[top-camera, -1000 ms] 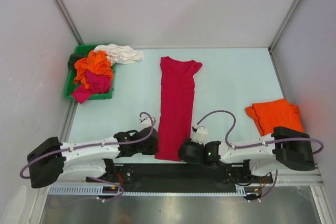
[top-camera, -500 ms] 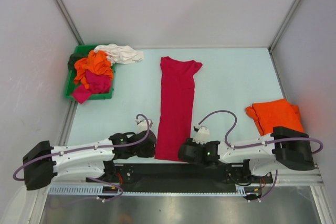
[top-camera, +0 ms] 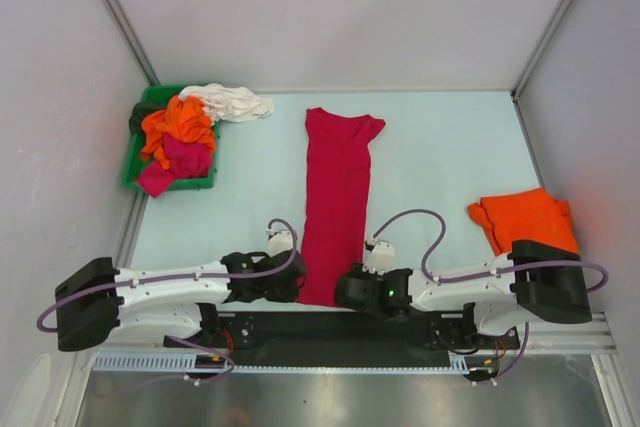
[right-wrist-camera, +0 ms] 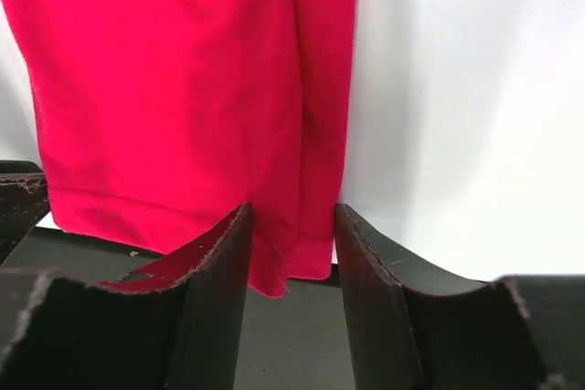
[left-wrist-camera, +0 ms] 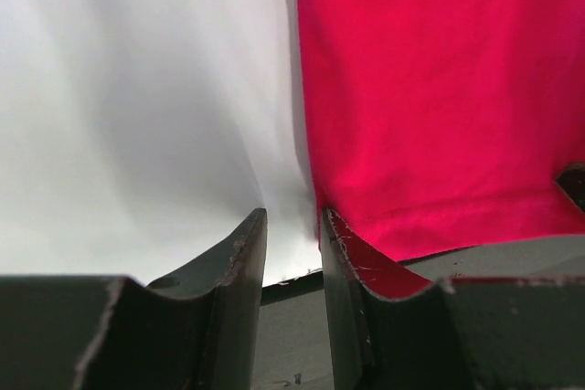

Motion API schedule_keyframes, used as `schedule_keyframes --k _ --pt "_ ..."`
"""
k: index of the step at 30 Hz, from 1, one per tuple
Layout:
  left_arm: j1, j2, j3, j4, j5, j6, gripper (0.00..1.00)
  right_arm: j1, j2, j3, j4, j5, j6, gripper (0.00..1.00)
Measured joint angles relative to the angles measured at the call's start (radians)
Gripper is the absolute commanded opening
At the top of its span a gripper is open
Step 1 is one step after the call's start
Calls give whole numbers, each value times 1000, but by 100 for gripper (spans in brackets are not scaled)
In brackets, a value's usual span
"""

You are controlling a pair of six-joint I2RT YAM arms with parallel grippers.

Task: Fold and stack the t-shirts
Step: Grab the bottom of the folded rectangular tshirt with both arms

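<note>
Left end effector (left-wrist-camera: pixel 291 216) and right end effector (right-wrist-camera: pixel 292 212), narrowly parted, flank the smooth, hemmed crimson t-shirt (top-camera: pixel 335 187)

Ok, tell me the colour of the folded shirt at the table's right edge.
The folded shirt is orange, clearest in the top view.

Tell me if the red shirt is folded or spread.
Partly folded: the red shirt lies as a long narrow strip, one side doubled over, not folded across.

One camera overlooks the whole worktop (top-camera: pixel 440 147) from above, behind. Wrist cameras sit close behind the left end effector (left-wrist-camera: pixel 292 216) and right end effector (right-wrist-camera: pixel 292 209), sharing the hem of the shirt (right-wrist-camera: pixel 183 70) just ahead.
</note>
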Motion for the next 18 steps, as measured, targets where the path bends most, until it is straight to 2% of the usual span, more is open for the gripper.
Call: schedule_keyframes --k 7,18 --pt "-8 2 5 1 -1 -1 43 5 10 6 1 4 1 46" --pt "-18 -142 5 -64 -59 -42 41 9 10 6 1 6 2 46"
